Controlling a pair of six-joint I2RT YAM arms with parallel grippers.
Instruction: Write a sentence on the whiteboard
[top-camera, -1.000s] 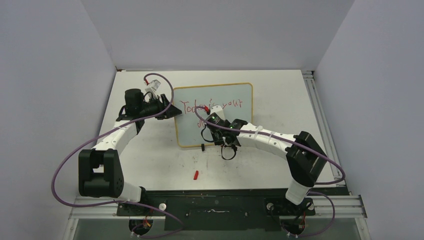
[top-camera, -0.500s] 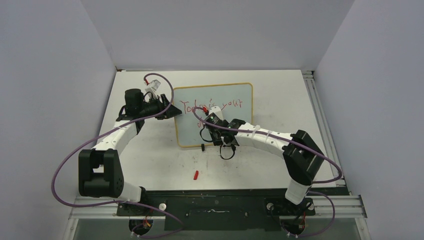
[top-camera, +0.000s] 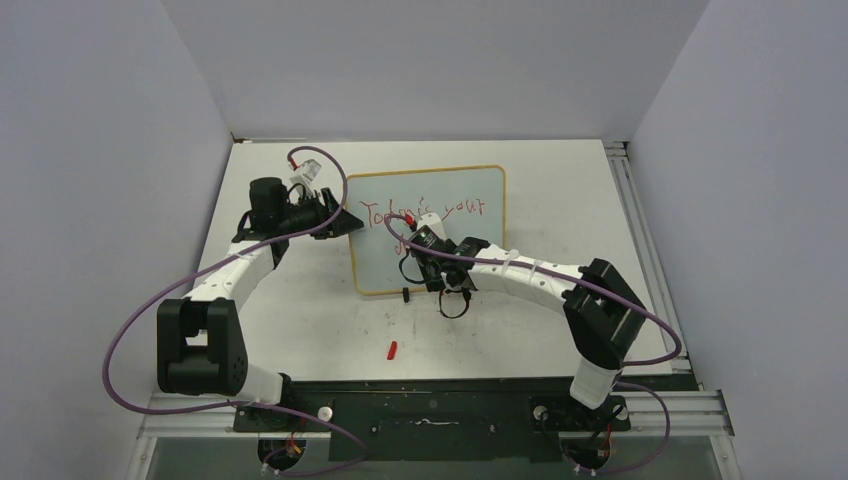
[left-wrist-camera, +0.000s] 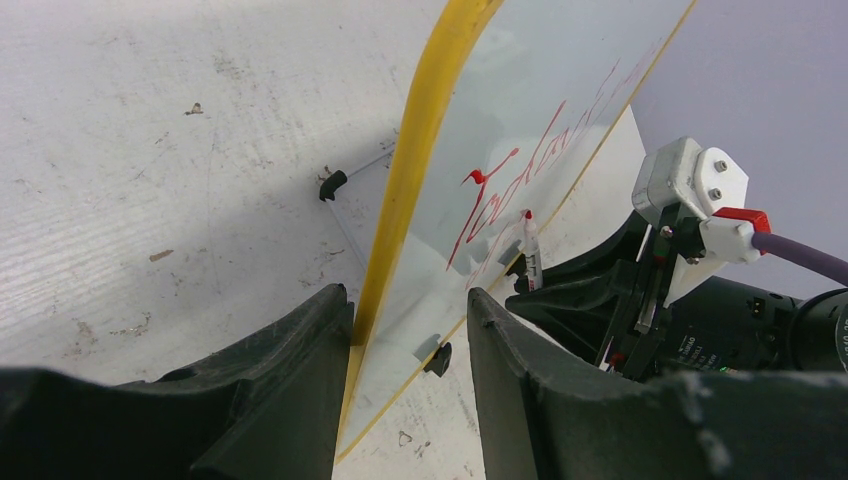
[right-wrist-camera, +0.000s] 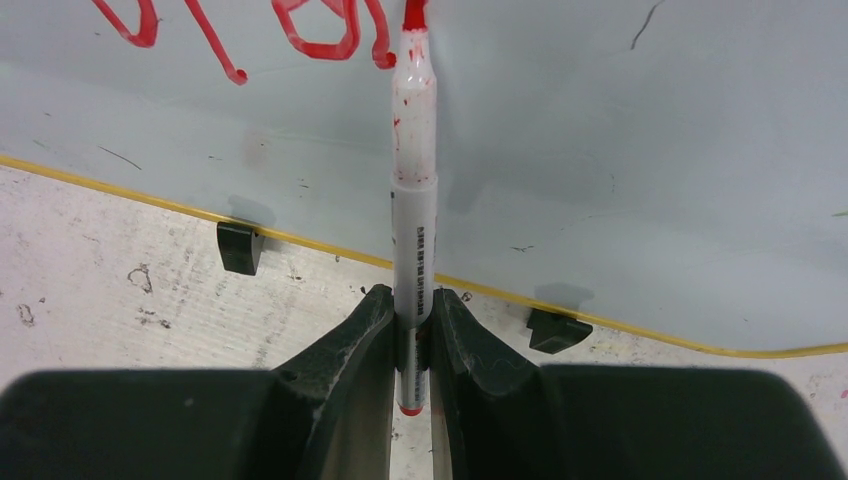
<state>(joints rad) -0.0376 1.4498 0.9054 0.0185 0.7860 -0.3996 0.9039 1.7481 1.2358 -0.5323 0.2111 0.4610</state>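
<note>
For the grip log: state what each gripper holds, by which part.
Right gripper: jaws shut on the thin white red-tipped marker, near its rear end. Left gripper: jaws straddle the edge of the yellow-framed whiteboard; a clamp cannot be told.

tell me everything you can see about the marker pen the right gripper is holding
The slim white marker pen has black print along its barrel, red ink smears on the narrower neck, a red tip and a small red end plug. It is uncapped and clamped near its rear end between the black jaws of the right gripper, pointing straight out from it. Its tip rests on the glossy white, yellow-framed whiteboard, beside the red handwritten letters.
</note>
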